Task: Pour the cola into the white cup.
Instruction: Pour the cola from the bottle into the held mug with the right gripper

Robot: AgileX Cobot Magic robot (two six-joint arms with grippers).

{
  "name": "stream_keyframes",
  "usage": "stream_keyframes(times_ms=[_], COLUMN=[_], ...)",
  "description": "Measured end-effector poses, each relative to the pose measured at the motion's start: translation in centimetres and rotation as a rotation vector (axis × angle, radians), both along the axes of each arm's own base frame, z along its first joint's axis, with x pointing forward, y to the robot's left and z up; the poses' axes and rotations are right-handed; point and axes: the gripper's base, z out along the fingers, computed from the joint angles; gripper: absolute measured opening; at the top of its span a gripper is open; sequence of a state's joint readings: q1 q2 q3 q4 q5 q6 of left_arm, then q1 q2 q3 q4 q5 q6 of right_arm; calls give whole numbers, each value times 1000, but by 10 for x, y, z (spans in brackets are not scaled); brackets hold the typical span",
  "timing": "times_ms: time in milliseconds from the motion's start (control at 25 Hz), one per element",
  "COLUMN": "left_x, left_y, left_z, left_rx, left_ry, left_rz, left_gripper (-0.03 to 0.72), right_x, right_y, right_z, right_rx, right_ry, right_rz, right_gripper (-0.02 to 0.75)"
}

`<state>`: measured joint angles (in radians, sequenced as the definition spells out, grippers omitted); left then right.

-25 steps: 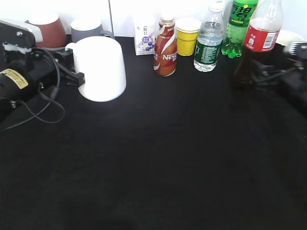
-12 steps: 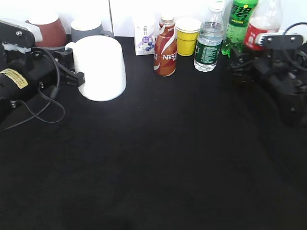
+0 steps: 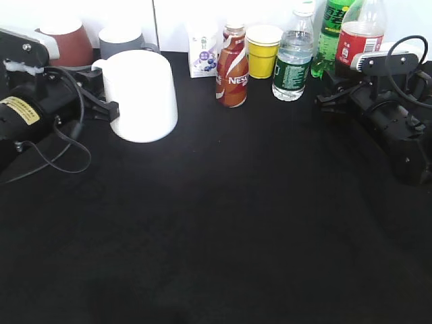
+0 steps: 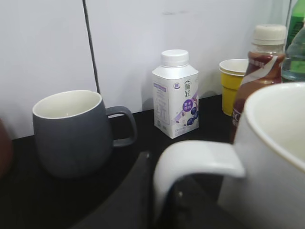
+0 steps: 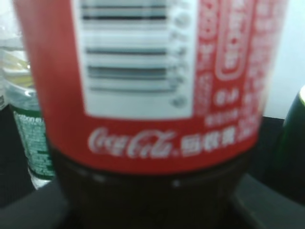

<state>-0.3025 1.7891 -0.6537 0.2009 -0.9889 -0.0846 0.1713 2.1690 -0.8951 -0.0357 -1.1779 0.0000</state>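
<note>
Two pincers, each already at its own vessel: the right on the cola, the left at the white cup.

The white cup (image 3: 143, 96) is held up off the table just ahead of the left gripper (image 4: 164, 200), its loop handle gripped between the dark jaws. The cola (image 3: 356, 42) sits between the right gripper's (image 3: 332, 91) jaws, gripped low on its dark body, upright, label filling the wrist view. The bottle stands well apart from the cup, so a long carry is likely; held low, it could tip or slip. The green soda bottle (image 3: 335, 30) and water bottle (image 3: 293, 59) stand just beside the pincer and may be knocked.
</note>
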Motion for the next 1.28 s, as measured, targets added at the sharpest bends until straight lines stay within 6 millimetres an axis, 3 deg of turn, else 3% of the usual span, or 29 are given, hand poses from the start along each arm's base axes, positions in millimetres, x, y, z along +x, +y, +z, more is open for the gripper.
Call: stream_keyframes(times_ms=[80, 240, 400, 560, 640, 960, 1280], left_x=[0, 0, -1, -8, -12, -19, -23], left_y=[0, 0, -3, -13, -18, -25, -29], left_z=[0, 0, 0, -2, -3, 2, 0], left_rx=[0, 0, 3, 27, 40, 33, 68], left_ry=[0, 0, 2, 11, 7, -45, -52], left_rz=[0, 0, -34, -171, -239, -349, -415], left_gripper=[34, 34, 34, 34, 34, 34, 34], right_x=[-4, -27, -51, -70, -75, -74, -70], right_y=[-1, 2, 29, 76, 87, 89, 83], right_z=[5, 59, 101, 101, 97, 89, 91], right_rx=[-9, -27, -117, -199, -299, -813, -1185], right_ry=[6, -103, -238, -268, -268, -424, -557], right_rz=[2, 71, 305, 470, 498, 470, 351], right_gripper=[395, 395, 391, 387, 387, 387, 386])
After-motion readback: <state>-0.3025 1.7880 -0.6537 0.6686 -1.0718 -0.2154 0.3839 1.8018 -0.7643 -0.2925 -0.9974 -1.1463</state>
